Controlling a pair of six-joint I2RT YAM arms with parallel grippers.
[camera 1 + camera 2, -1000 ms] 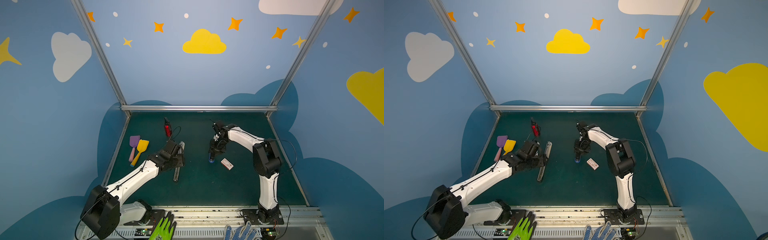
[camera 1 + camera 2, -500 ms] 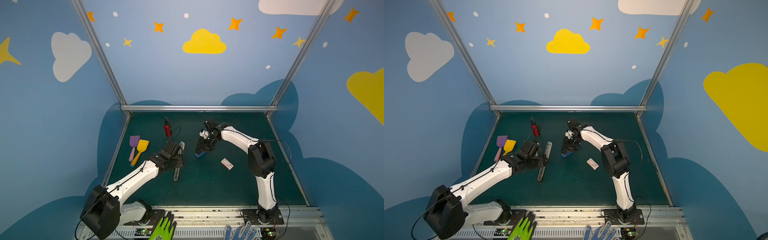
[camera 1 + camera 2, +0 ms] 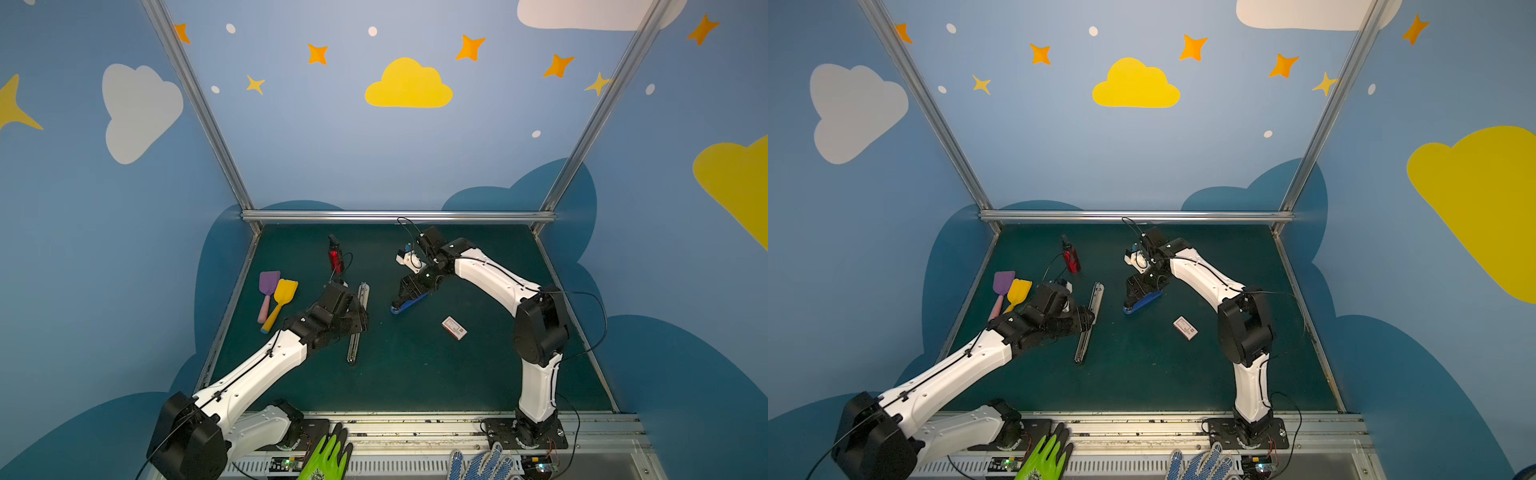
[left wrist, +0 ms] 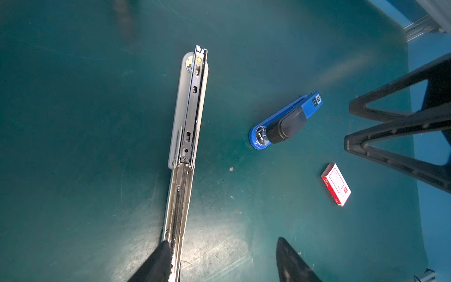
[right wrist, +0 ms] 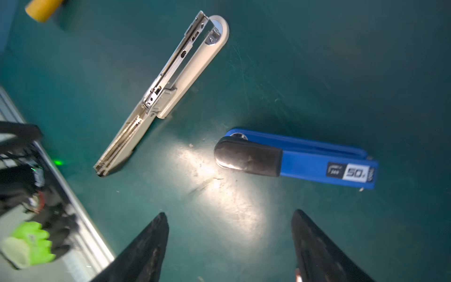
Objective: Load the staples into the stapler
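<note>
Pale blue walls (image 3: 332,158), painted with a yellow cloud (image 3: 408,85), a white cloud (image 3: 139,110), orange stars (image 3: 470,46) and small white dots (image 3: 372,31), enclose the cell; darker blue cloud shapes (image 3: 519,195) run along their base. Silver aluminium frame posts (image 3: 201,108) and a crossbar (image 3: 395,216) edge the dark green matte surface (image 3: 415,374), where a bright glare patch (image 5: 219,190) shows.

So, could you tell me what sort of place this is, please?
Probably a robot test booth: left arm and right arm mounted on a rail by a green mat, cloud-painted walls on a metal frame.
</note>
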